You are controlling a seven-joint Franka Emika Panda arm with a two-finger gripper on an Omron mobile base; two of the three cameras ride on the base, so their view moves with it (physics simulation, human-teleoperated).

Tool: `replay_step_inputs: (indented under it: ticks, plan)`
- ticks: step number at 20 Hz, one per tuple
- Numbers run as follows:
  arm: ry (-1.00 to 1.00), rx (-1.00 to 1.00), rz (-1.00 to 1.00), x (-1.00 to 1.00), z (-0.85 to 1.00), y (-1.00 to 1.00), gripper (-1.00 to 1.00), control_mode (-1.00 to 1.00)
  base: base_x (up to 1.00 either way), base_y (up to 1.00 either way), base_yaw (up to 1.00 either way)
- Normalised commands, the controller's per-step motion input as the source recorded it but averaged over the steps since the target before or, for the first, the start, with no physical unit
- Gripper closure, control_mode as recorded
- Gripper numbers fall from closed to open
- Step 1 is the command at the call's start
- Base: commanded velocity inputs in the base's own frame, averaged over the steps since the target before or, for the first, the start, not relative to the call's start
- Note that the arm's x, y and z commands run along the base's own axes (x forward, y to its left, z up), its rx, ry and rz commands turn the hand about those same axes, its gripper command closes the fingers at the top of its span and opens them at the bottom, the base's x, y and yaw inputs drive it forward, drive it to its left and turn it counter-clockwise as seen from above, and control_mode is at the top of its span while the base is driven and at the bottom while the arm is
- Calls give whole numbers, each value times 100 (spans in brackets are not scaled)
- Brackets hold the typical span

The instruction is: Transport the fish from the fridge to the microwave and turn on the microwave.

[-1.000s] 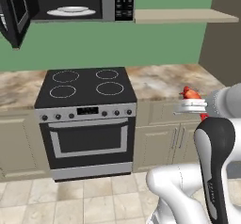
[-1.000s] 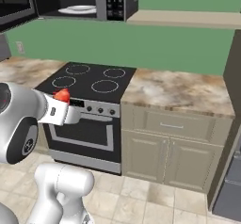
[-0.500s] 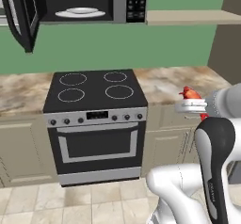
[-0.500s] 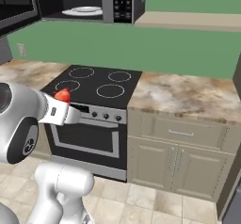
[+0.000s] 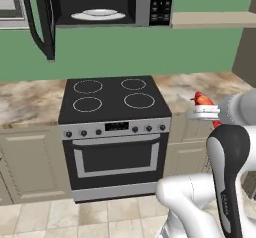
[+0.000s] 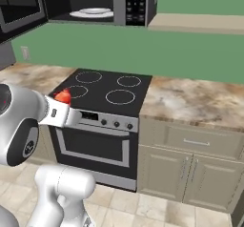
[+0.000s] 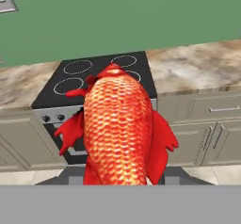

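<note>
A red-orange scaly fish [image 7: 120,129] sits upright between my gripper's jaws, and its body covers the fingertips in the hand view. My gripper [image 5: 203,111] is shut on the fish [image 5: 202,99] and holds it at counter height, in front of the stove. From the right base view the fish [image 6: 62,96] rides on the gripper [image 6: 61,110] in front of the stove's left side. The microwave [image 5: 150,4] hangs above the stove with its door [image 5: 37,19] swung open to the left. A white plate [image 5: 98,15] lies inside it. The microwave [image 6: 136,2] and its plate [image 6: 93,13] are well above and beyond the gripper.
A black four-ring stove [image 5: 112,99] with an oven stands under the microwave, between marbled counters [image 6: 190,99] over beige cabinets. A shelf [image 5: 210,18] runs right of the microwave. A tall dull panel [image 5: 246,47] stands at the right edge; whether it is the fridge I cannot tell.
The whole scene has slid to the right in the left base view, so the base has moved. The fish stays gripped at the same place relative to the arm.
</note>
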Motion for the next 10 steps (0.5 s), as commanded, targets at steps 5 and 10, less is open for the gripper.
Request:
replay_step_inputs:
  ticks: [5, 10]
  plan:
    - [0, 0, 0, 0, 0, 0, 100, 100, 47, 38, 0]
    - [0, 0, 0, 0, 0, 0, 100, 100, 47, 31, 0]
